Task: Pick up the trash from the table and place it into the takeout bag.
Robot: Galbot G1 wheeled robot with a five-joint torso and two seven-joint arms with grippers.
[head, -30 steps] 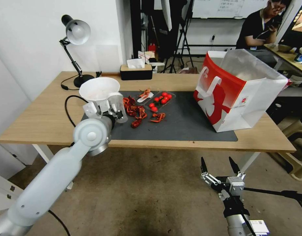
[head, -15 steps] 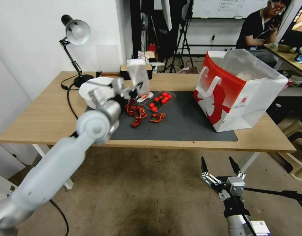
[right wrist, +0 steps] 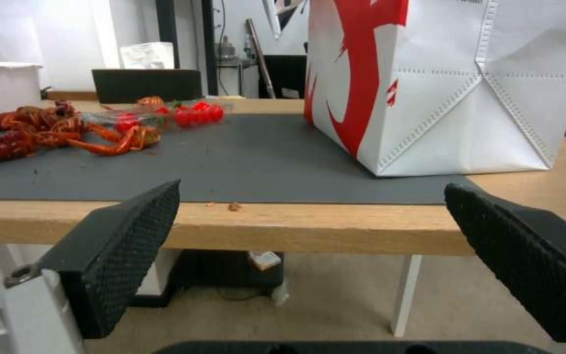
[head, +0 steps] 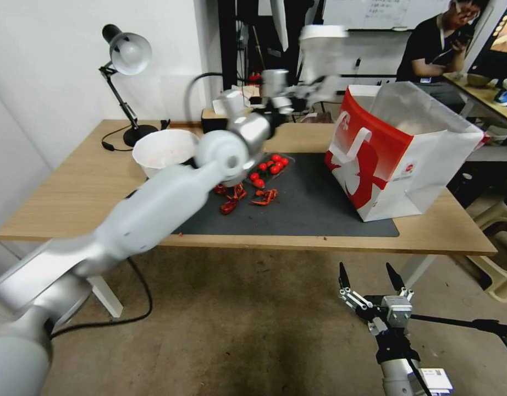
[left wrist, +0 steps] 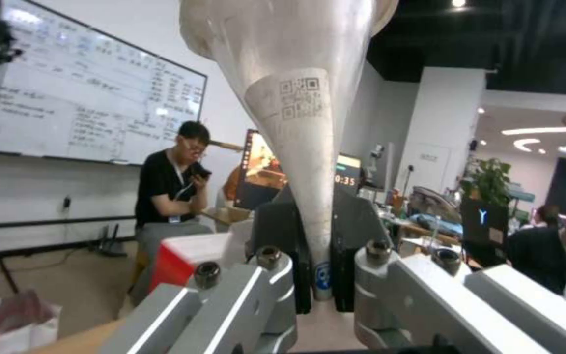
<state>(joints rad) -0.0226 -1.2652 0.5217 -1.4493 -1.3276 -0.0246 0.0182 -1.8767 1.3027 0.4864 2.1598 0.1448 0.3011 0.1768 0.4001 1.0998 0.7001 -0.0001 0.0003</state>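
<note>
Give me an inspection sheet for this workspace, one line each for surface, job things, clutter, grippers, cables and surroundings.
Surface: wood table with a dark mat.
Job's things: clear cup held in the air near the red-and-white bag, which stands open on the mat's right end; white bowl on the table.
Clutter: red crayfish shells, tray of cherry tomatoes, crumbs at the mat's front edge.
Grippers: left gripper shut on the cup; right gripper open, low in front of the table.
Cables: black cable from the desk lamp; another on the floor.
Surroundings: tissue box, whiteboard.
</note>
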